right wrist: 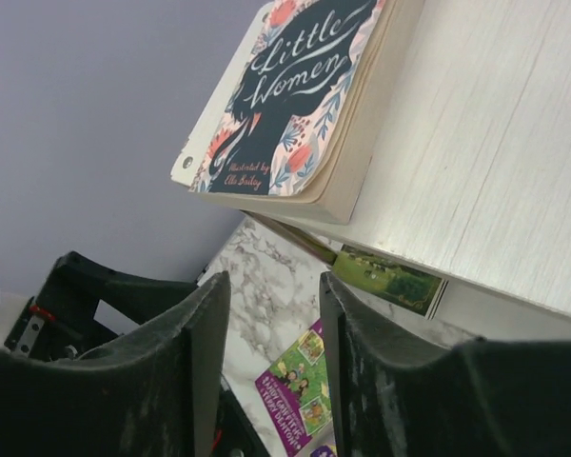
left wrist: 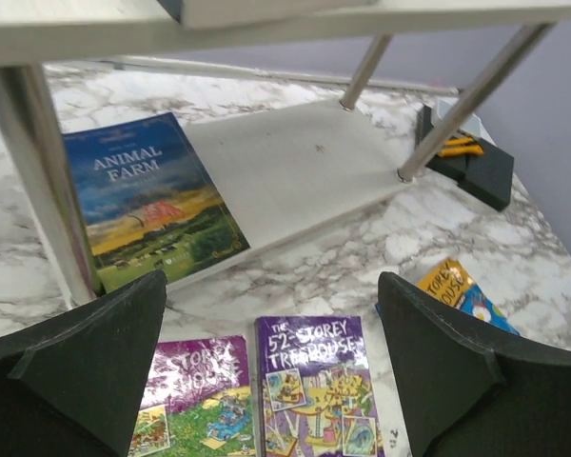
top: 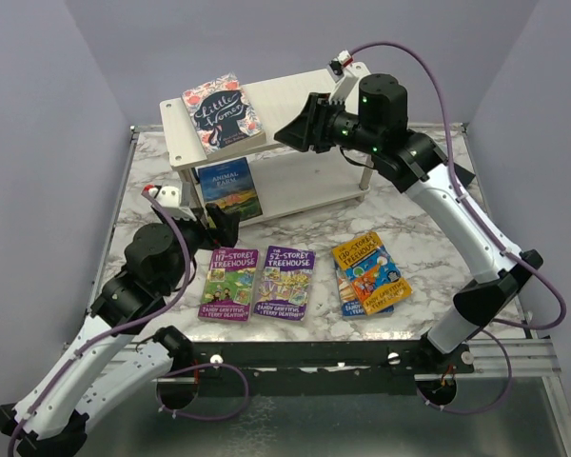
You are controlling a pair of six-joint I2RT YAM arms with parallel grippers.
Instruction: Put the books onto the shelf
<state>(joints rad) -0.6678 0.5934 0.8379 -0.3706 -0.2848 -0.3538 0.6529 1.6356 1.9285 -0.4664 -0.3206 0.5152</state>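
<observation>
Little Women [top: 221,114] is laid on the top board of the shelf [top: 300,95], Animal Farm [top: 228,188] on the lower. The right gripper [top: 290,133] is poised beside the upper book, jaws part-open, nothing gripped. The left gripper [left wrist: 271,314], spread wide and empty, is held nearly level, high above the Treehouse books [top: 285,283] on the table [top: 428,219]; a descent and an edge pinch are likely needed next.

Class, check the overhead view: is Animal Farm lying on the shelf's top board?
No, Animal Farm lies on the shelf's lower board, while Little Women sits on the top board.
</observation>
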